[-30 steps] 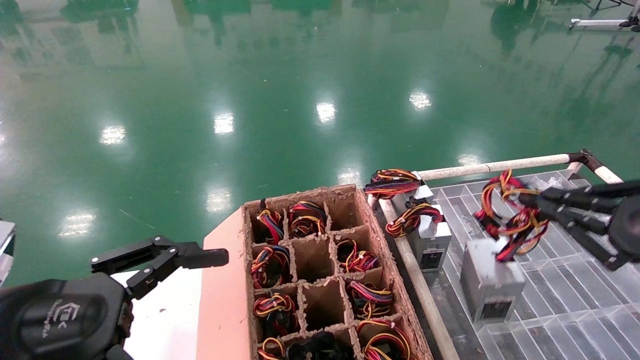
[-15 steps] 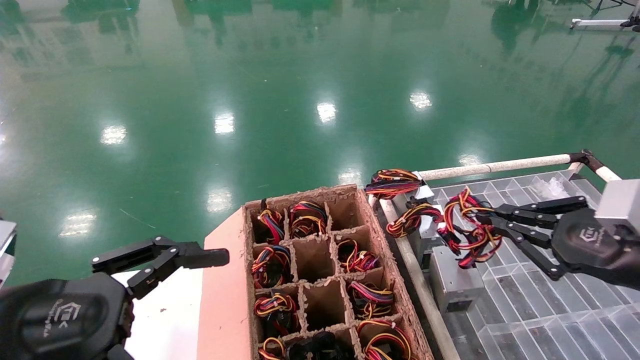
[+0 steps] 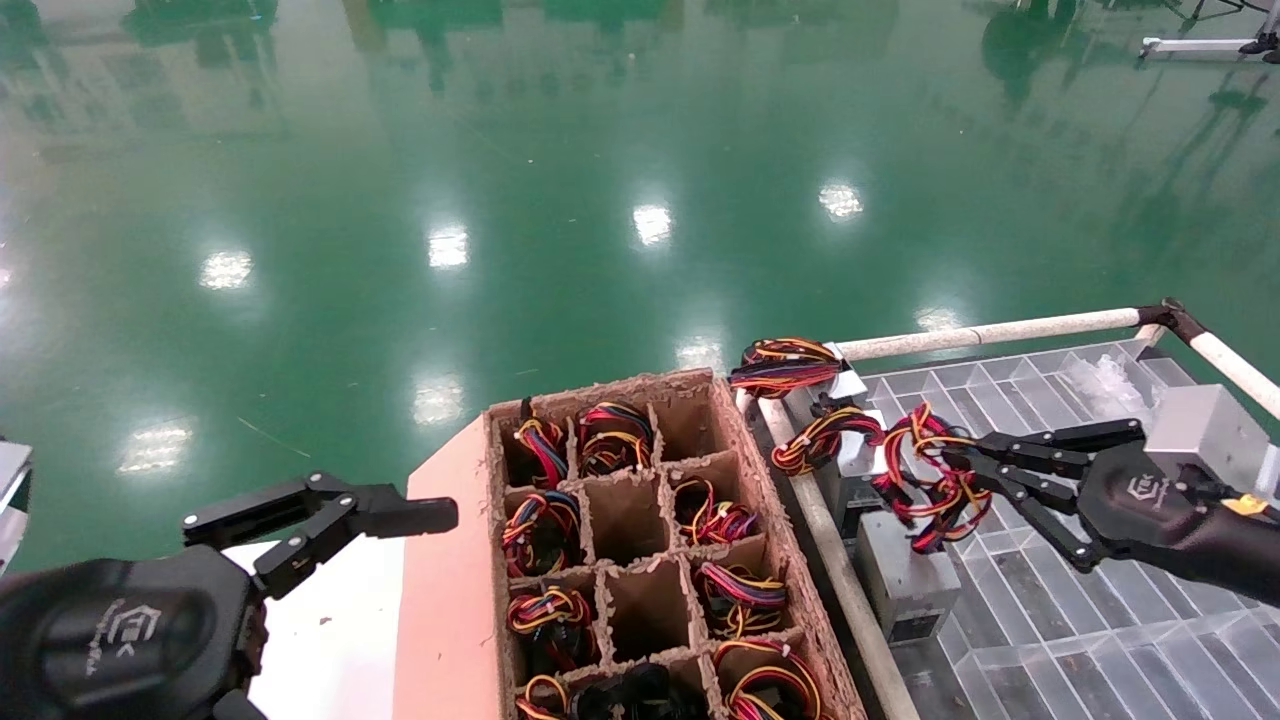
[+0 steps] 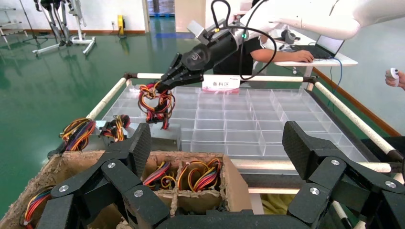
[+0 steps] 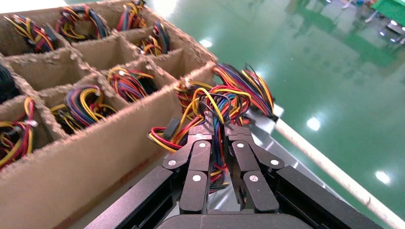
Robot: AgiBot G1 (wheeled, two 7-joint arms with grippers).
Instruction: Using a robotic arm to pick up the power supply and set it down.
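Note:
My right gripper (image 3: pixel 958 470) is shut on the red, yellow and black wire bundle (image 3: pixel 925 480) of the power supply. Its grey metal box (image 3: pixel 905 585) hangs below the wires, low at the left edge of the clear tray (image 3: pixel 1100 620), beside the cardboard crate. In the right wrist view the fingers (image 5: pixel 200 143) pinch the wires (image 5: pixel 217 102) tightly. The left wrist view shows the same box (image 4: pixel 165 136) under the right gripper (image 4: pixel 165 86). My left gripper (image 3: pixel 420 515) is parked open at the lower left, holding nothing (image 4: pixel 219 145).
A cardboard divider crate (image 3: pixel 775 500) holds several wired units. Two more power supplies (image 3: pixel 850 475) (image 3: pixel 790 365) stand just behind the held one. A white rail (image 3: pixel 1000 332) borders the tray's far side. A plain silver box (image 3: pixel 1205 425) sits by my right wrist.
My right gripper has carried the power supply left across the tray toward the crate and lowered it slightly. The left arm has not moved.

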